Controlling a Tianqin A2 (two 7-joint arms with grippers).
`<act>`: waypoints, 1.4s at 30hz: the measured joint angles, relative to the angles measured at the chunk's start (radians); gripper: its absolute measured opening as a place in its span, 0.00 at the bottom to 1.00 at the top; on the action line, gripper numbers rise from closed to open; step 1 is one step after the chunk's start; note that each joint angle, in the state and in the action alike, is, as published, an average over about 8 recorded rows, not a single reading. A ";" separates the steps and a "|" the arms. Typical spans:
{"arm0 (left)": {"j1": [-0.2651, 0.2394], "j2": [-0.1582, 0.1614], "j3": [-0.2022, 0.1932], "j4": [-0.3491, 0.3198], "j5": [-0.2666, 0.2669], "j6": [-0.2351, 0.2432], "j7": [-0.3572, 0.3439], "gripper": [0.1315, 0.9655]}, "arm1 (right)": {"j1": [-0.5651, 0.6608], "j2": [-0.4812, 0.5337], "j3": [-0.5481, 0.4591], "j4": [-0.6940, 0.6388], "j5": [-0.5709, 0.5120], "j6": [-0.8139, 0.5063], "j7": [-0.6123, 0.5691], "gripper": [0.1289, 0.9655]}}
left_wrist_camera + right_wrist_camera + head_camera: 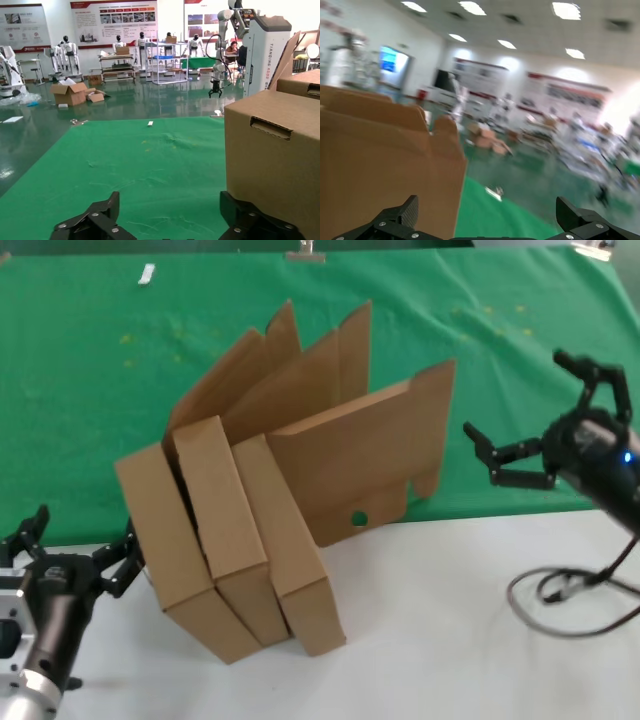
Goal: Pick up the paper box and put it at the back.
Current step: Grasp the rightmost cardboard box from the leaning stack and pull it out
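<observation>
Cardboard dominates the scene: three matching brown boxes lean together at centre, lids up, straddling the edge between the white tabletop (pixel 450 580) and the green cloth (pixel 90 390). By the round hole in its tuck flap, the paper box (pixel 345 475) is the one at 3 o'clock of the stack, base on the table, lid over the cloth. Right gripper (pixel 500 462) hangs at 3 o'clock of that lid, near but apart, fingers spread, nothing held. Left gripper (pixel 70 555) sits at 8 o'clock by the outermost other box (pixel 165 540), jaws wide and empty; one pad looks v. close to that box's wall, though contact can't be confirmed. Judgement: step in hand is the approach. Best done w/ the right gripper closing on the lid's free edge, then lifting up & toward 12 o'clock onto the cloth. Obstacle: middle box (pixel 215 510) presses against it, so dragging sideways may topple both neighbours. A black cable (pixel 560 590) loops at 4 o'clock, clear of the route.
</observation>
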 joint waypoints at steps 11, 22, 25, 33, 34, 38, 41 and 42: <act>0.000 0.000 0.000 0.000 0.000 0.000 0.000 0.80 | 0.245 0.166 -0.269 -0.243 0.062 -0.455 -0.004 1.00; 0.000 0.000 0.000 0.000 0.000 0.000 0.000 0.94 | 0.288 0.250 -0.501 -0.311 0.081 -0.775 0.105 1.00; 0.000 0.000 0.000 0.000 0.000 0.000 0.000 0.97 | 0.312 0.263 -0.589 -0.338 0.111 -0.795 0.097 1.00; 0.000 0.000 0.000 0.000 0.000 0.000 0.000 1.00 | 0.373 0.234 -0.764 -0.407 0.171 -0.809 0.057 1.00; 0.000 0.000 0.000 0.000 0.000 0.000 0.000 1.00 | 0.380 0.224 -0.777 -0.416 0.174 -0.809 0.050 1.00; 0.000 0.000 0.000 0.000 0.000 0.000 0.000 1.00 | 0.405 0.170 -0.807 -0.470 0.166 -0.810 0.012 1.00; 0.000 0.000 0.000 0.000 0.000 0.000 0.000 1.00 | 0.426 0.120 -0.820 -0.530 0.149 -0.810 -0.026 1.00; 0.000 0.000 0.000 0.000 0.000 0.000 0.000 1.00 | 0.433 0.102 -0.824 -0.554 0.143 -0.810 -0.040 1.00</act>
